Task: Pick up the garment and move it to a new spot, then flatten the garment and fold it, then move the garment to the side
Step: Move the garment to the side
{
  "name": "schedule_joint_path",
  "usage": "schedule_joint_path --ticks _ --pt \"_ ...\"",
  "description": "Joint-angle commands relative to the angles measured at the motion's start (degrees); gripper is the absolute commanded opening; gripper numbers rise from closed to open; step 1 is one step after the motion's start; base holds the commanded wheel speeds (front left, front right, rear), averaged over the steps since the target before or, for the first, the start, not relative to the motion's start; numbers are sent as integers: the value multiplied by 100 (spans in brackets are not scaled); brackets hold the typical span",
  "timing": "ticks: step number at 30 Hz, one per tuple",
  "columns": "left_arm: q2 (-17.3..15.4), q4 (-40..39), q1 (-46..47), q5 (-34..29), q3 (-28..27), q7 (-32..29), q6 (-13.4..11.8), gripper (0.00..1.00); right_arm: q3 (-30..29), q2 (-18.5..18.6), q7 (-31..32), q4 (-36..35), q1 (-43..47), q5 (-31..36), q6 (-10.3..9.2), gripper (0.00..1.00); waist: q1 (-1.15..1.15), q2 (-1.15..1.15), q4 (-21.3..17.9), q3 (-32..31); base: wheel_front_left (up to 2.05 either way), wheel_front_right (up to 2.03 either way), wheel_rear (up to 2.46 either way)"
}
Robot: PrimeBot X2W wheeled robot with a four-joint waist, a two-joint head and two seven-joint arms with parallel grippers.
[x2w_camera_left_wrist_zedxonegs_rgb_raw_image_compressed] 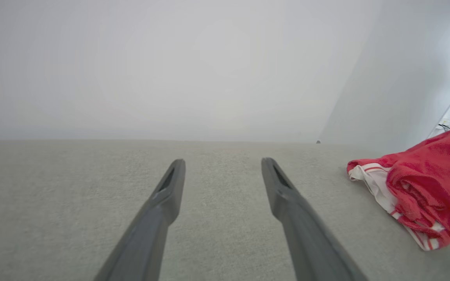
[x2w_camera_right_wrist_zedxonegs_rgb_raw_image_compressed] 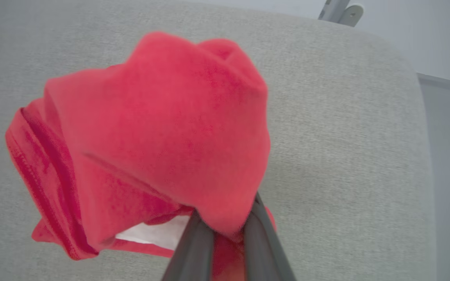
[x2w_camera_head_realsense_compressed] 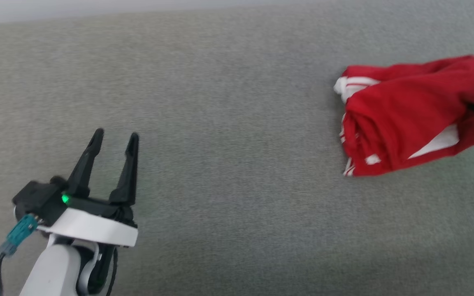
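The garment (x2w_camera_head_realsense_compressed: 405, 115) is located at the right side of the head view, bunched into a thick bundle on the grey fabric-covered surface (x2w_camera_head_realsense_compressed: 228, 123). It is gripped at its right end by the right pincer (x2w_camera_right_wrist_zedxonegs_rgb_raw_image_compressed: 227, 218), whose fingers are drawn narrow with a fold of red cloth pinched between them. Whether the bundle is fully lifted off the surface cannot be told.

The long axis of the bundle runs roughly left to right. The white-sleeved free end is directed towards the left pincer (x2w_camera_head_realsense_compressed: 115, 139). The left pincer is set wide, holds nothing, and is positioned well apart from the garment, low on the left.

The right arm is judged nearer; transfer to a new spot is judged to depend on that single grip.
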State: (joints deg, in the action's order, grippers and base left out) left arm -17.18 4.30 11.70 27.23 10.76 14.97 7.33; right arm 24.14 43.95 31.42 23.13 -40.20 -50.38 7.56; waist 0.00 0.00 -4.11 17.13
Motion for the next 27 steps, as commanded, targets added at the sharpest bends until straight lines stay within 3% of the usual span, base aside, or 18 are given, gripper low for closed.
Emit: schedule_joint_path --ticks 1,18,27 --pt "-55 -27 164 -47 97 26 20 100 -64 38 -116 26 -115 130 -15 0 0 0 -192 138 0 0 0" --pt "-288 -68 1584 -120 1475 26 15 100 -731 190 -1199 1234 -987 1683 -16 0 0 0 -690 951 0 0 0" --pt "-239 3 2188 -33 2045 26 15 100 -1353 -276 -1721 2452 -1462 2668 -15 0 0 0 -590 1331 0 0 0"
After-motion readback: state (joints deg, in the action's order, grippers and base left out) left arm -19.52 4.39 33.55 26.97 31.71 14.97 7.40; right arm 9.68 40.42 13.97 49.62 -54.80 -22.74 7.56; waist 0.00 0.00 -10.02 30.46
